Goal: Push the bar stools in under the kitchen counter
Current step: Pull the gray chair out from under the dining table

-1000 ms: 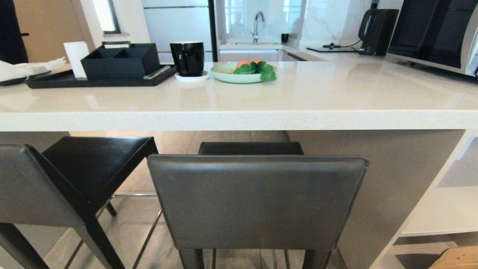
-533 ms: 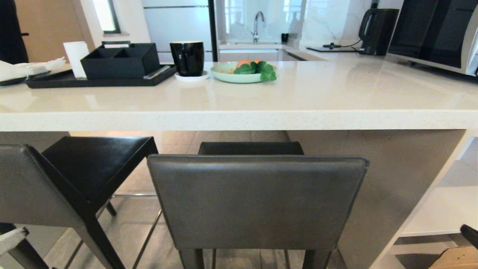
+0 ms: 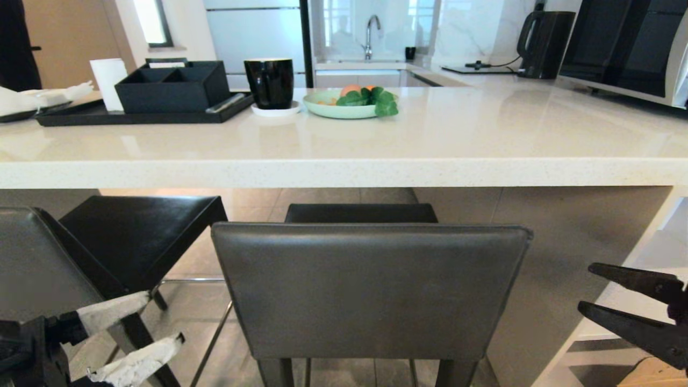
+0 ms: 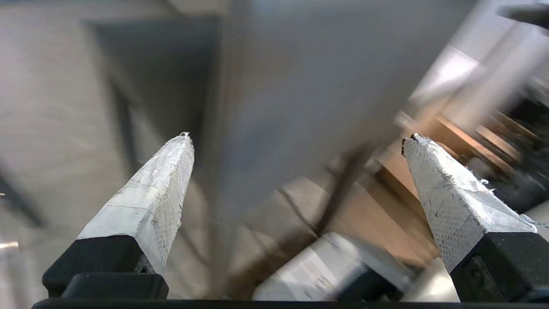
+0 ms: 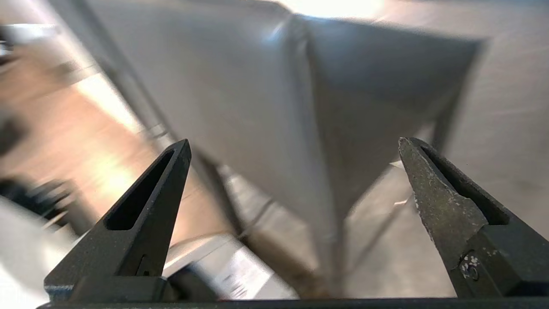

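Between the two grippers stands the nearer bar stool (image 3: 371, 290), its low rectangular backrest of smooth, faintly scuffed dark grey leather with stitched, rounded corners, and the edge of its seat showing just under the kitchen counter (image 3: 344, 172), a thick, glossy slab of white speckled stone. Left of it, the left gripper (image 3: 145, 325) holds its two tapered fingers (image 3: 113, 312), wrapped in rough, cracked white tape, spread wide and empty in front of the second bar stool (image 3: 97, 252), which stands turned at an angle with its flat black seat partly beneath the slab. Right of the backrest, the right gripper (image 3: 586, 287) shows bare, black, wedge-shaped fingers, likewise parted with nothing between them, before white shelves (image 3: 639, 301). Only the head view shows the countertop, with a black mug (image 3: 269, 82) and a pale green plate (image 3: 338, 110). Both wrist views are streaked; beyond the right gripper's fingers a grey backrest looms, and beyond the left's, slim dark legs.
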Robot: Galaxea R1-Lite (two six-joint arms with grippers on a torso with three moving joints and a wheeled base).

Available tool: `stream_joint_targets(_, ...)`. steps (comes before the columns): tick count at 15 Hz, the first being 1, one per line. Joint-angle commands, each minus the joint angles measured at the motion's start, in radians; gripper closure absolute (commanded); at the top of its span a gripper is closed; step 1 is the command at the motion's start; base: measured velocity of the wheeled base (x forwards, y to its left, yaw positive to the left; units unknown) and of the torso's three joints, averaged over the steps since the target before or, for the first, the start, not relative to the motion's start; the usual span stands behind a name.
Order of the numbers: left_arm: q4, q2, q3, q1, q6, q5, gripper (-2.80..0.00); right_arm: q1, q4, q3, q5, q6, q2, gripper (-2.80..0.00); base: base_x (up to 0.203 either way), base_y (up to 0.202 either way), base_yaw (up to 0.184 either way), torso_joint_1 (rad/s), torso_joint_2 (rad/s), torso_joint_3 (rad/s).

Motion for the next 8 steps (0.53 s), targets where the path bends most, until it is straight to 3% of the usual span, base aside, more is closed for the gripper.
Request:
stream_joint_targets(1,-0.007,0.076,0.005,-0.008,-0.001,-0.033,-2.80,-0.006,-0.004,0.001,0.055,-0.014,0.093,-2.80,0.000,0.000,0.000,0.000,0.00,0.000)
stream_joint_targets(4,-0.067,0.196,0.001,-0.009,0.014,-0.058,-2.80,0.033,-0.023,0.012,0.078,-0.024,0.142,-2.80,0.000,0.000,0.000,0.000,0.00,0.000)
stream_joint_targets(8,-0.409,0.440,0.031,-0.009,0.016,-0.078,-2.80,0.134,-0.084,0.018,0.056,-0.028,0.207,-2.80,0.000,0.000,0.000,0.000,0.00,0.000)
